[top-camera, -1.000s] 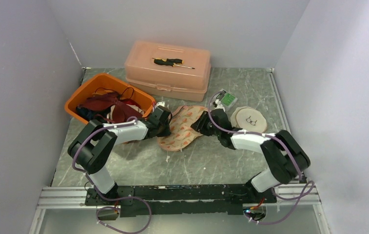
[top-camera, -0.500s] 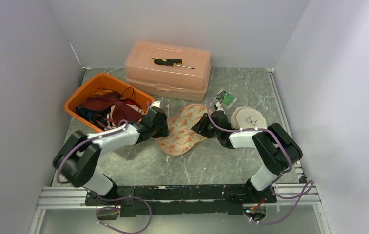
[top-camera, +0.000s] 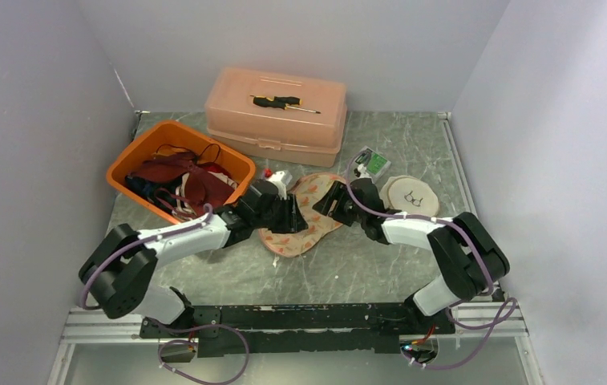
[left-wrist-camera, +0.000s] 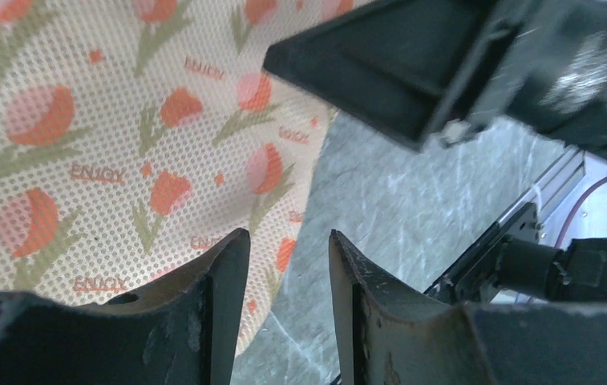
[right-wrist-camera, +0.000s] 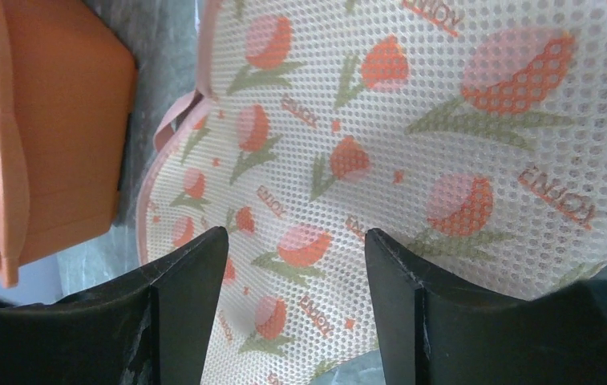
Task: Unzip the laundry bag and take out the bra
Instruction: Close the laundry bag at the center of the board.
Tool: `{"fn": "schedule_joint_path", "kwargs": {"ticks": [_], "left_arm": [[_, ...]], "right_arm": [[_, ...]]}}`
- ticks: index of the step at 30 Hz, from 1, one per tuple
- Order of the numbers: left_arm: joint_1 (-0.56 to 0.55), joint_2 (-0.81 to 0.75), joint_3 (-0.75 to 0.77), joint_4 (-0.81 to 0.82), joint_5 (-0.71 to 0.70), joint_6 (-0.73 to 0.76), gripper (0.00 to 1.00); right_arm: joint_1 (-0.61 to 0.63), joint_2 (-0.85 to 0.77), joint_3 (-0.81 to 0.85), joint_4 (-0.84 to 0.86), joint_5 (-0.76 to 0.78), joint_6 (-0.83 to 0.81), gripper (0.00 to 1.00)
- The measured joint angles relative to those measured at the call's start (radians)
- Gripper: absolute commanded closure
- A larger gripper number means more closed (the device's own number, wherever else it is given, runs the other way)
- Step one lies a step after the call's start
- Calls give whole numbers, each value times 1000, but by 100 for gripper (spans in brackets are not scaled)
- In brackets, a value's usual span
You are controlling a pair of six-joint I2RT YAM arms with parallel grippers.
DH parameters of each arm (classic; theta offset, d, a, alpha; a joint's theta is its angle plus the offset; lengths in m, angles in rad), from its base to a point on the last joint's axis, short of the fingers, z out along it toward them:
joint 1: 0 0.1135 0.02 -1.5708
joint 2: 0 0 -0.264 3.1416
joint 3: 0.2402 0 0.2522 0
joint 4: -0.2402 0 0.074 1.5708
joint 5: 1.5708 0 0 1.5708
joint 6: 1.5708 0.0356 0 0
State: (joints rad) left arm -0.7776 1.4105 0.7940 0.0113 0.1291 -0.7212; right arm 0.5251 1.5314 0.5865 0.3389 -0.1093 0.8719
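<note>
The laundry bag [top-camera: 309, 215] is a flat white mesh pouch with a red tulip print and pink edging, lying mid-table. The bra is hidden; I see no zipper pull. My left gripper [top-camera: 297, 216] is open, low over the bag's near side. In the left wrist view its tips [left-wrist-camera: 288, 241] straddle the bag's edge [left-wrist-camera: 123, 144], with bare table beyond. My right gripper [top-camera: 323, 202] is open at the bag's right end. In the right wrist view its tips [right-wrist-camera: 296, 241] hover over the mesh [right-wrist-camera: 412, 120], holding nothing.
An orange bin [top-camera: 127, 164] of dark red clothes stands at the left, also in the right wrist view [right-wrist-camera: 51, 136]. A pink lidded box [top-camera: 276, 120] with a screwdriver [top-camera: 284, 102] stands at the back. A round beige disc [top-camera: 409, 195] and a small green item [top-camera: 374, 163] lie at the right.
My left gripper has moved right, from the bag's left edge to over its near side. The bag has shifted slightly. The right gripper stays at the bag's right end.
</note>
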Motion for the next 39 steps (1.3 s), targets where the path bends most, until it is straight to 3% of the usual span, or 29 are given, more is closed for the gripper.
{"fn": "schedule_joint_path", "kwargs": {"ticks": [4,14,22,29,33,39], "left_arm": [[0,63,-32,26,25,-5,56],[0,87,-55,20,-46,-21,56],[0,87,-74,18,-82,-23,57],[0,93,-107,15,-106,-19,57],[0,93,-116,15,-109,-8,56],[0,3,-131,-23,-111,15,49]], "right_arm": [[-5,-36,35,-49,-1,-16,34],[-57,31,187,-87,1,-52,53],[-112,208,244,-87,5,-54,55],[-126,259,251,-71,-1,-53,55],[-133,263,247,-44,-9,-53,50],[-135,212,216,-19,-23,-74,23]]}}
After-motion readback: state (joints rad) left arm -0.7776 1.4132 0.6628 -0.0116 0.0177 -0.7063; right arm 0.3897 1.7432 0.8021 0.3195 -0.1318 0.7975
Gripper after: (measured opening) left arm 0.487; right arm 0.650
